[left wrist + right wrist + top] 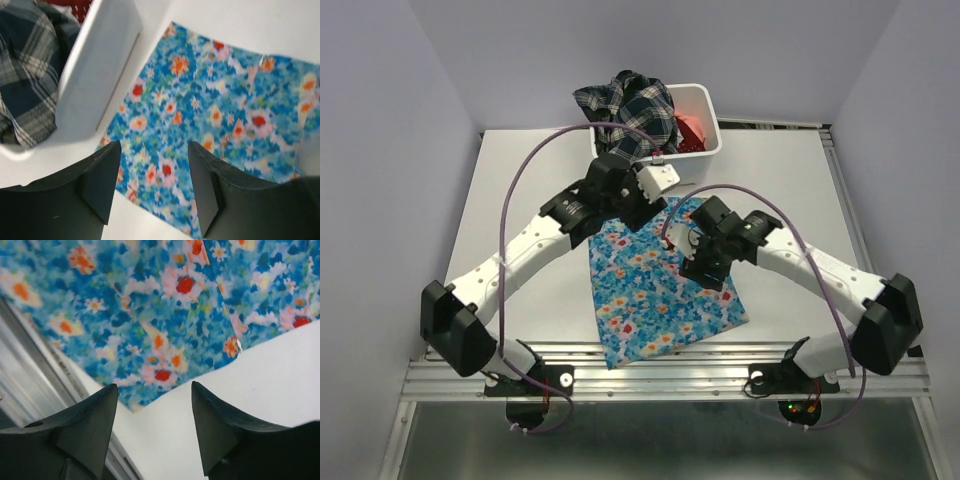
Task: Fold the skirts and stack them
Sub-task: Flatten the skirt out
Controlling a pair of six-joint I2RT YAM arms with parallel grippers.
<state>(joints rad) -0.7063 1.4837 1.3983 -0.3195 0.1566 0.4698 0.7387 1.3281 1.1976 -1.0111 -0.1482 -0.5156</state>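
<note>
Top external view: blue floral skirt [660, 290] lies spread on the table [520, 200]; left pincer [155, 150] and right pincer [154, 390] hover above, open, empty. Folding looks unstarted; next, grip an edge.

white bin [700, 165]: far table edge | white table [780, 170] | metal rail [670, 380]: near edge

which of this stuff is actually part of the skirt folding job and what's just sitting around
Part of the job: blue floral skirt, spread on the table; plaid skirt and coral-red skirt in the white bin; left gripper and right gripper, both open.
Just there: purple cables, metal rail at the near edge.
</note>
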